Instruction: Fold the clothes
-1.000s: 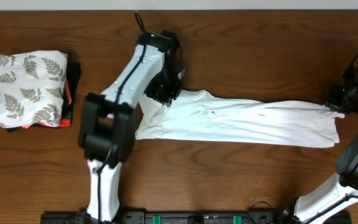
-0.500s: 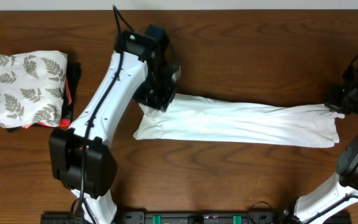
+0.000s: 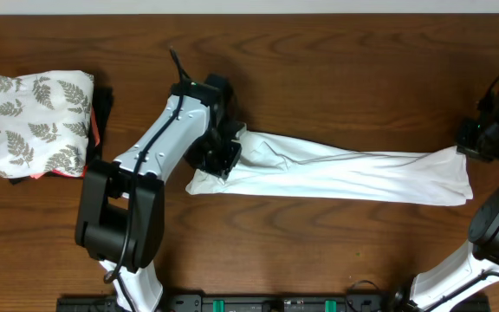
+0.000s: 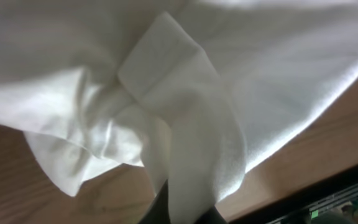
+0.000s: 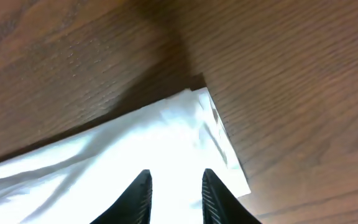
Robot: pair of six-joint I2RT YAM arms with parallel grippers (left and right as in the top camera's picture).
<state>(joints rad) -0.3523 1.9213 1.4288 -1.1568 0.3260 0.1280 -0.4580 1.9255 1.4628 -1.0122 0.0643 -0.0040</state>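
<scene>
White T-shirt (image 3: 345, 173) stretched in 1 long band across your wooden table (image 3: 319, 69).
Nearest you, its lower edge runs straight from left to right. Your left gripper (image 3: 223, 156) is clenched on the bunched left end. Your right gripper (image 5: 176, 175) is at the right end with its 2 fingers parted, seemingly released, and the cloth lies flat beneath. Far left, a fern-print cloth (image 3: 37, 121) tops a folded stack.
</scene>
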